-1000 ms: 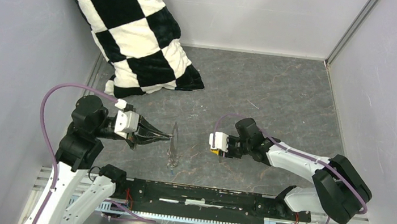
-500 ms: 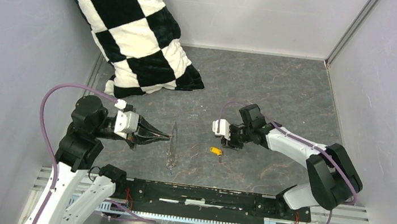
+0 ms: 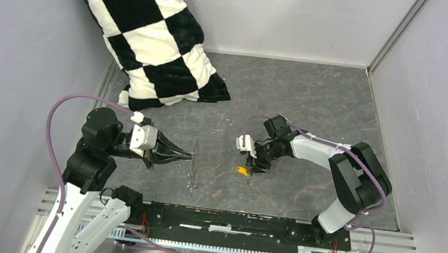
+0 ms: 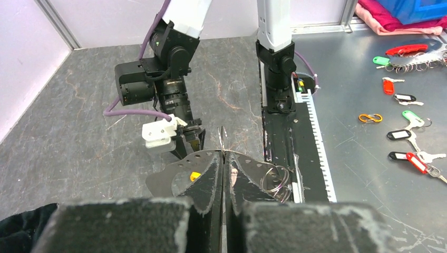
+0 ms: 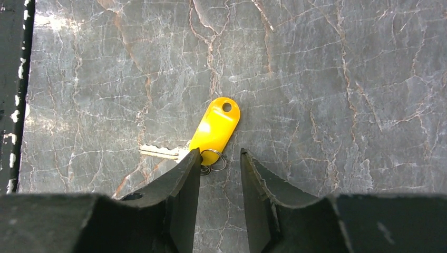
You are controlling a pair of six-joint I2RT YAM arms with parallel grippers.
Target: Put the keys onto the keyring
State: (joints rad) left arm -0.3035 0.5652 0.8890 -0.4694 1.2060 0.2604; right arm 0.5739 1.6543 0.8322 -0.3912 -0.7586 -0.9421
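Observation:
The yellow-headed key lies flat on the grey floor, its metal shaft pointing left and a small split ring at its near end. It also shows in the top view. My right gripper is open and low over it, the left fingertip over the ring end; in the top view it is here. My left gripper is shut on the keyring, a thin loop seen edge-on, which pokes up past the jaws. In the top view the blue-headed key shows small at the bottom of the keyring.
A black-and-white checked pillow lies at the back left. A black rail runs along the near edge. Small metal split rings show beside my left fingers. Several coloured key tags lie on the metal shelf beyond the rail.
My right gripper drew back from the yellow key, then turned and came down over it again. The key stayed on the floor. The left arm and keyring have hardly moved.

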